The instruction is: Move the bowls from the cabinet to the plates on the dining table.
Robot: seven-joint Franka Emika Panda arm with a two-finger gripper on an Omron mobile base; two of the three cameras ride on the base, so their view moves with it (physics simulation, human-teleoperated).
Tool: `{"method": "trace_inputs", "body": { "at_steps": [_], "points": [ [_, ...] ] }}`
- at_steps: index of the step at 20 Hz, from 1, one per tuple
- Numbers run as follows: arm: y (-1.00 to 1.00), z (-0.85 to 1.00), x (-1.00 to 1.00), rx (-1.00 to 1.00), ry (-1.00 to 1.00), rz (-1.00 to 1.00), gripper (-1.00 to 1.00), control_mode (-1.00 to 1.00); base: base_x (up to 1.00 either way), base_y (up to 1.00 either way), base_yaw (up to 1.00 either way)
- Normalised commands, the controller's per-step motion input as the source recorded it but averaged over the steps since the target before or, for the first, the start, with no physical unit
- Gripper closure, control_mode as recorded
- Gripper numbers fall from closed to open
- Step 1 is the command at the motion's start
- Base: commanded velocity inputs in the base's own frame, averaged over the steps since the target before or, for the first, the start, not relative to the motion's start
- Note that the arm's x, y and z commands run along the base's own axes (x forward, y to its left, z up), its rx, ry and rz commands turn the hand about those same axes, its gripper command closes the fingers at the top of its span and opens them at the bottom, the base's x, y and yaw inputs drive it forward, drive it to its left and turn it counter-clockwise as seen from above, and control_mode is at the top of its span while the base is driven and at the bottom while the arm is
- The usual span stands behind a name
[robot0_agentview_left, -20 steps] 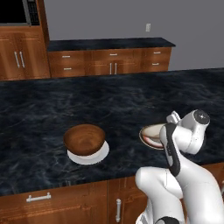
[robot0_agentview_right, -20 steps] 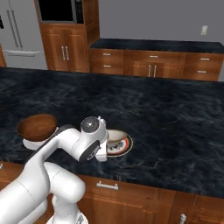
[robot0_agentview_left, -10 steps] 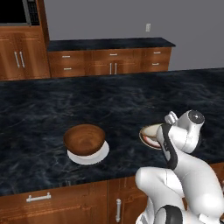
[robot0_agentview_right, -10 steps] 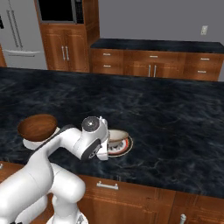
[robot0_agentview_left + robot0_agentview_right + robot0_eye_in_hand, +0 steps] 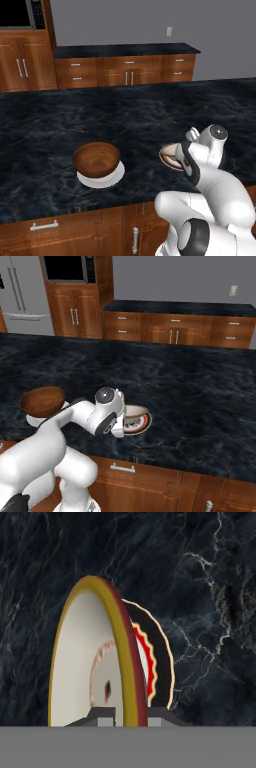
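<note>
Black marble dining table (image 5: 125, 115) amid wooden cabinetry (image 5: 125, 70)

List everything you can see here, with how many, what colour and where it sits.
Wooden bowl: one, glossy dark brown, on the white plate.
White plate: one, near the dining table's front edge.
Cream bowl: one, tan rim, over the patterned plate.
Patterned plate: one, red and dark rim, right of the wooden bowl.
Dining table: one, black veined marble.
Back counter: one, dark top, wooden drawers.
Gripper: one, shut on the cream bowl's rim.
</note>
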Motion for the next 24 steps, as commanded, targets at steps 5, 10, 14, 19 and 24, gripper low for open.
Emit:
{"method": "trace_inputs", "body": {
  "at_steps": [5,10,14,19,24],
  "points": [
    [0.0,-0.14,0.14,0.0,0.0,-0.02,1.0,-1.0,0.0,0.0,0.0],
    [0.0,0.0,0.0,0.0,0.0,-0.01,1.0,-1.0,0.0,0.0,0.0],
    [0.0,-0.05,0.0,0.02,0.0,0.0,1.0,-1.0,0.0,0.0,0.0],
    [0.0,-0.14,0.0,0.12,0.03,0.0,1.0,-1.0,0.0,0.0,0.0],
    [0.0,-0.06,0.0,0.1,0.01,0.0,1.0,-1.0,0.0,0.0,0.0]
  ]
}}
